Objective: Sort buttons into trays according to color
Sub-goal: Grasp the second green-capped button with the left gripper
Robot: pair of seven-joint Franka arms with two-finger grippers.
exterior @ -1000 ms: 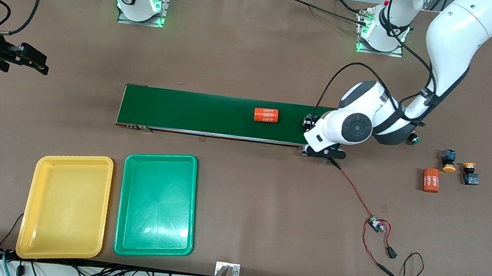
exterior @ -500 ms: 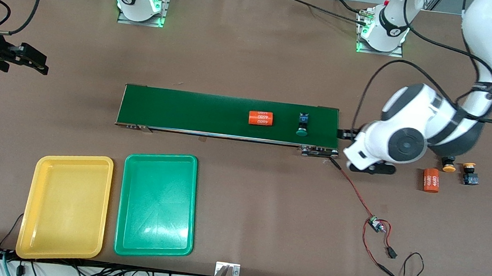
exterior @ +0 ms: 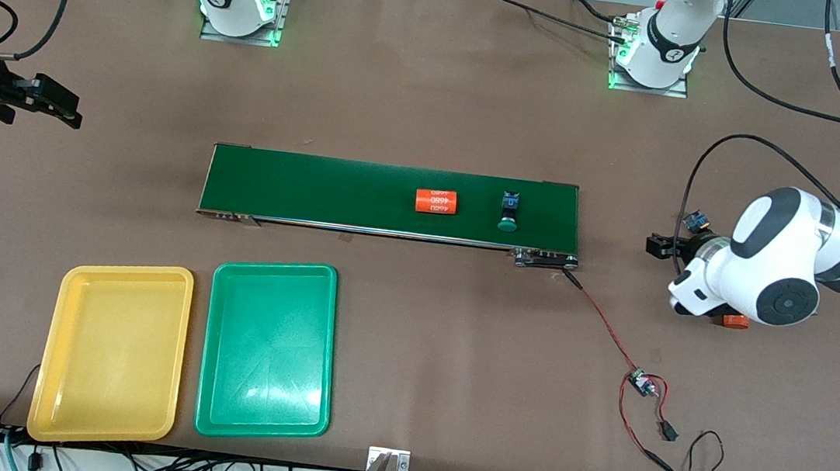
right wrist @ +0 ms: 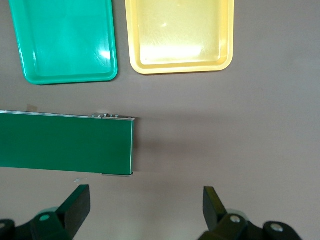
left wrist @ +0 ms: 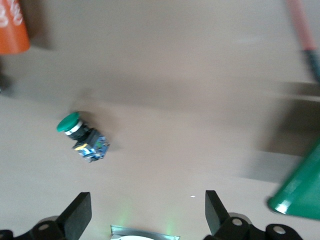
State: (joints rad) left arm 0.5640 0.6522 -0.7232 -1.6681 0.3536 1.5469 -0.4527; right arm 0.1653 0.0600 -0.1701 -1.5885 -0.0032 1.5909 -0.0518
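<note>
1. Front view. Left gripper (exterior: pixel 661 247) is up over bare table off the conveyor belt (exterior: pixel 315 189) at the left arm's end; a green-capped button (exterior: pixel 695 220) lies on the table just beside it, partly hidden by the arm. An orange cylinder (exterior: pixel 732 321) shows only as a sliver under that arm's wrist. On the belt, well apart from this gripper: a second green-capped button (exterior: pixel 508 211) beside another orange cylinder (exterior: pixel 435 201). Right gripper (exterior: pixel 51 102) waits over bare table at the right arm's end of the table; the yellow tray (exterior: pixel 76 277) and green tray (exterior: pixel 228 274) lie side by side, both empty, nearer the camera than the belt.
2. Left wrist view. Fingers (left wrist: pixel 77 215) spread wide, nothing between them; the green-capped button lies on its side on the table below.
3. Right wrist view. Fingers (right wrist: pixel 75 206) spread wide, holding nothing; belt end and both trays below.
</note>
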